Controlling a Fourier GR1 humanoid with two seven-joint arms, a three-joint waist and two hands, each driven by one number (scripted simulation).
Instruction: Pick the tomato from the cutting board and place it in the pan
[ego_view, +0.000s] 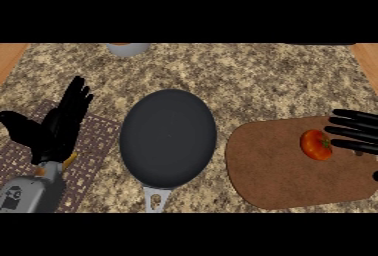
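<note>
A red tomato (316, 144) lies on the brown cutting board (280, 175) at the right of the counter. My right hand (356, 131) comes in from the right edge with straight fingers reaching up to the tomato's right side; its palm is out of view. The dark round pan (168, 137) sits in the middle, its grey handle (156, 199) pointing toward me, with nothing in it. My left hand (59, 125) stands open at the left, fingers up, above a woven mat.
A brown woven mat (92, 150) lies under the left hand, left of the pan. A grey cup-like object (128, 48) shows at the counter's far edge. Wooden strips border the granite counter at both upper corners.
</note>
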